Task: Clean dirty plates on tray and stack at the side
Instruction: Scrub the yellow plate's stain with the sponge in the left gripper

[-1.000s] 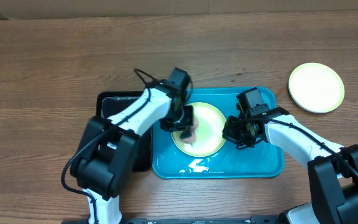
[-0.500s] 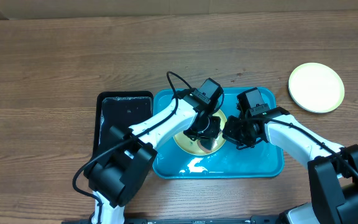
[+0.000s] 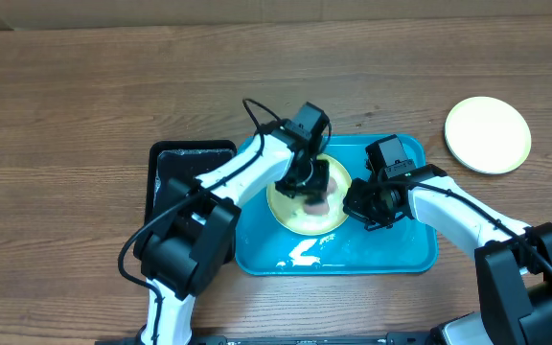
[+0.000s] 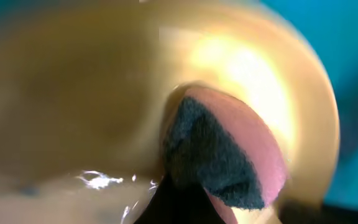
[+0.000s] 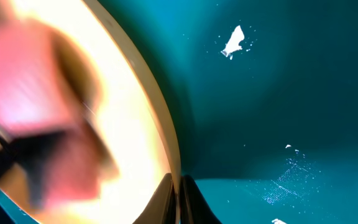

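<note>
A pale yellow-green plate (image 3: 295,213) lies in the turquoise tray (image 3: 391,251). My left gripper (image 3: 314,196) is shut on a pink sponge with a dark scrub face (image 4: 229,155) and presses it on the plate's centre (image 4: 92,93). My right gripper (image 3: 356,203) is shut on the plate's right rim (image 5: 166,149), fingers on either side of the edge. The sponge shows as a pink blur in the right wrist view (image 5: 36,93). A second yellow-green plate (image 3: 488,134) lies on the table at the far right. The light blue plate is out of view.
A black rectangular tray (image 3: 175,172) sits against the turquoise tray's left side. White wet streaks (image 3: 300,254) lie on the turquoise tray's front floor. Bare wooden table surrounds both trays.
My left gripper with the sponge swept right across the plate, then came back a little up and left. The right gripper has stayed clamped on the rim.
</note>
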Motion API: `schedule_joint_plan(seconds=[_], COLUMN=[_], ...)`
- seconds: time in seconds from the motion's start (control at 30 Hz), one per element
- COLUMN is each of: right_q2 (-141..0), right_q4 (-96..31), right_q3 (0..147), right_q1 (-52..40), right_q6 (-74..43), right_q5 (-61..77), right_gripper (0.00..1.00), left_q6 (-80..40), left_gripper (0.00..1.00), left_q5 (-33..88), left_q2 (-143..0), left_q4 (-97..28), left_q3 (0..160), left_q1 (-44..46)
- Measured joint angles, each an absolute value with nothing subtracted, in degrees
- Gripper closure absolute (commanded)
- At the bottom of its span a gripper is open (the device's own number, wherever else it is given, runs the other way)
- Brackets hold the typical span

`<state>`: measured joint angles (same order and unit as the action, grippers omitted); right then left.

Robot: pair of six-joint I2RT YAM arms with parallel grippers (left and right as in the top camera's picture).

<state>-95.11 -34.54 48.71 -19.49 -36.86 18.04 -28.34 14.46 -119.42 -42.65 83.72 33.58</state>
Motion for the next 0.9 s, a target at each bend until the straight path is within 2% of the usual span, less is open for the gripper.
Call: schedule_joint_plan(seconds=[0.2,0.43,0.7,0.9], right_q2=[-95.11,-95.11,-95.11,-95.11], right_q4=[-35.2,-34.96,-34.63,-35.18], right_q3=[48.75,48.75,48.75,48.75], right_q1=[-19.49,-19.49,-19.55,-19.55], right_q6=[-37.1,-37.04,-36.82,-36.8], right_q5=[18.2,18.81,19.68,19.46], right_gripper=[0.96,0.96,0.96,0.96], left_q6=[-27.24,-26.06,-22.92,-17.5], left_gripper=[0.96,0.96,0.96,0.96], left_q5=[2.46,-5.58,-8.19,-4.86], left_q2=[-120.29,-120.29,-120.29,-120.31], left_q4=[-45.41,-52.9,-58.02,-58.76], left_q3=[88.99,90.94,91.15,91.13], left_q1=[31.57,31.64,32.03,34.5])
